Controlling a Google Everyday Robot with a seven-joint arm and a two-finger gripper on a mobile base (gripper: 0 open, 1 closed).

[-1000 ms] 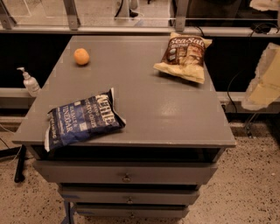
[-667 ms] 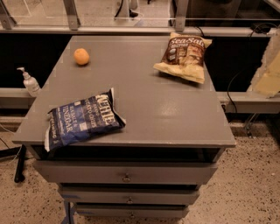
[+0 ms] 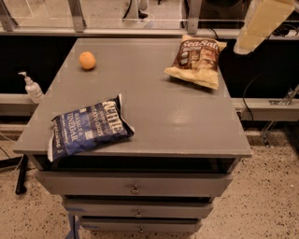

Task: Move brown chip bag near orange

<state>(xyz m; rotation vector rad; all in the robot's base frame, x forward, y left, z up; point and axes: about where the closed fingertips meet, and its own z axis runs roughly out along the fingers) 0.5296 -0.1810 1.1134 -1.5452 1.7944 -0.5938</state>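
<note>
A grey cabinet (image 3: 177, 116) fills the middle, with three stacked drawers (image 3: 135, 184) bearing small metal pulls. It stands on a speckled beige floor (image 3: 271, 196). A low grey ledge (image 3: 268, 109) runs behind it on both sides, dark above. A white pump bottle (image 3: 32, 87) stands on the left ledge. Metal uprights (image 3: 77, 14) rise at the top. The pale gripper (image 3: 245, 44) hangs at upper right.

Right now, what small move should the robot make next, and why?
Probably lower the gripper, raised at the upper right, down-left onto the brown chip bag. The bag lies ungrasped at the far right of the gray cabinet top, well apart from the orange at the far left.
</note>
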